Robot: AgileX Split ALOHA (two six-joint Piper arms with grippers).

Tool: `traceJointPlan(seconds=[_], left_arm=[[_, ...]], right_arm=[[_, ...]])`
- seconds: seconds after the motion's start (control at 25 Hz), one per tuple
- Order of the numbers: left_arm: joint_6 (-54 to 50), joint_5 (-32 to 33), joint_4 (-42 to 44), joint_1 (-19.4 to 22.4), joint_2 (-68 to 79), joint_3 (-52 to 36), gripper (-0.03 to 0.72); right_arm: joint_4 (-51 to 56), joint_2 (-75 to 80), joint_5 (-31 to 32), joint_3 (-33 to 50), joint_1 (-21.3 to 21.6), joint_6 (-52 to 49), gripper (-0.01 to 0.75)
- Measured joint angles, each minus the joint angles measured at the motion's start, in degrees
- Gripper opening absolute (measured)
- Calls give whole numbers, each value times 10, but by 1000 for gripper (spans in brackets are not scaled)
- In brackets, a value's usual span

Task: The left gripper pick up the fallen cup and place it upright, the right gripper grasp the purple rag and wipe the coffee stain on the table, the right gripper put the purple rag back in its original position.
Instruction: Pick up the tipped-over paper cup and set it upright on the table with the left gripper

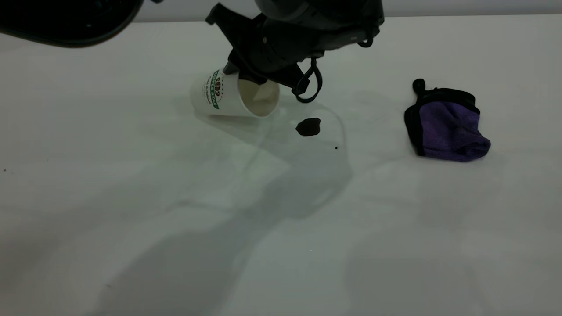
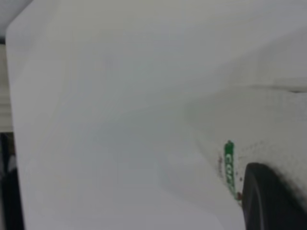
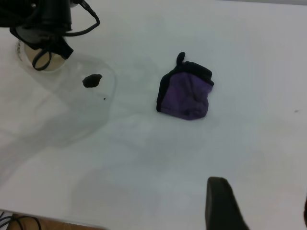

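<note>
The fallen cup (image 1: 215, 94) lies on its side on the table (image 1: 131, 184), its mouth towards the coffee stain (image 1: 308, 127). My left gripper (image 1: 241, 77) is at the cup's upper rim, one finger inside the mouth and one outside on the wall, shut on it. In the left wrist view a black finger (image 2: 268, 201) presses on the cup's wall (image 2: 268, 124). The purple rag (image 1: 448, 125) lies bunched to the right, untouched. My right gripper (image 3: 261, 194) is open and empty, high above the table, well short of the rag (image 3: 186, 93). It does not show in the exterior view.
A tiny black speck (image 1: 336, 148) lies just right of the stain. A dark part of an arm (image 1: 66, 22) fills the exterior view's top left corner. A faint shadow falls round the stain (image 3: 91, 80). The table's edge (image 3: 48, 220) shows in the right wrist view.
</note>
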State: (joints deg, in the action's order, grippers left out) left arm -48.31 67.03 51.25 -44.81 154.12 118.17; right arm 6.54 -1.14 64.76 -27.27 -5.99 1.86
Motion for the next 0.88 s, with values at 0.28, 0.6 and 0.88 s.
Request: traceJointPlan(seconds=[0.28,0.6,0.88], left_arm=[[196,0,-99,13,-18,85,1],[449,0,-315,115,-31,156,1],[534,0,-429,230,-31,156,1]], right_arm=[[0,0,0,0,0,0,446],[0,0,0,0,0,0,446],[0,0,0,0,0,0,446]])
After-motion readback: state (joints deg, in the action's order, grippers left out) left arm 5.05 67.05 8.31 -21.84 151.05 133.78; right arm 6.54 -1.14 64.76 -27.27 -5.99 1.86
